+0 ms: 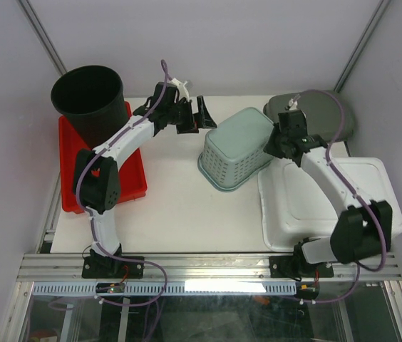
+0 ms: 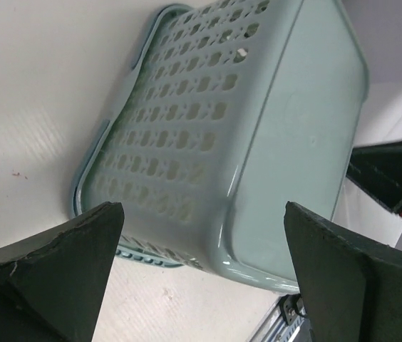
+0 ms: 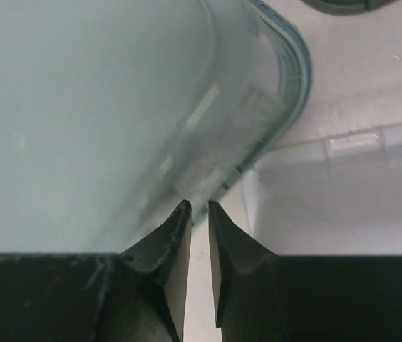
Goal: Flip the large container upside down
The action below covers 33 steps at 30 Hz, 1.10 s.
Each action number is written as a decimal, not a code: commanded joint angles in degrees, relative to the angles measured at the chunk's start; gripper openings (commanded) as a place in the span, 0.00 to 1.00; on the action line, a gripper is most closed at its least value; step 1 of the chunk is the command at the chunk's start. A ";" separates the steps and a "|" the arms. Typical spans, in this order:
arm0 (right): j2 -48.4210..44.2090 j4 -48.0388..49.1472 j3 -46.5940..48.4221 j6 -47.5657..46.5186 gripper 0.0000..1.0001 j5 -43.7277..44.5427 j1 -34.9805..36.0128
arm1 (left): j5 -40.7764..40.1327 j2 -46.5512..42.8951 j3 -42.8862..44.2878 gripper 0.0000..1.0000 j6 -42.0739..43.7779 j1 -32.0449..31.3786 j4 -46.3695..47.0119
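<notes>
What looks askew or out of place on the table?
The mint basket is askew: it stands turned at an angle, bottom-up, rim down on the table, beside the white tray.

On your white table [image 1: 172,214], start at the far left corner. A red tray [image 1: 69,171] lies along the left edge and hangs over it a little. A black bucket [image 1: 87,96] stands upright on the tray's far end, its mouth open upward. At the table's near right corner you have a large white rectangular lid [image 1: 290,210] lying flat and reaching past the right edge. At the far right corner a grey lid [image 1: 322,114] lies flat, just beyond the white one.
</notes>
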 commanded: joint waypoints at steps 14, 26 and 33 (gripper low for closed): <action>31.75 3.33 38.04 1.01 0.18 -11.95 -3.99 | 1.79 -5.35 -4.05 0.99 2.12 2.07 1.84; -12.89 1.68 -1.75 -5.69 0.34 -2.62 -8.13 | -2.16 -0.75 5.96 0.99 -2.87 8.12 0.71; -24.41 -6.75 -2.03 -6.30 0.37 1.47 -8.59 | 6.61 12.57 20.95 0.99 -5.50 4.97 1.69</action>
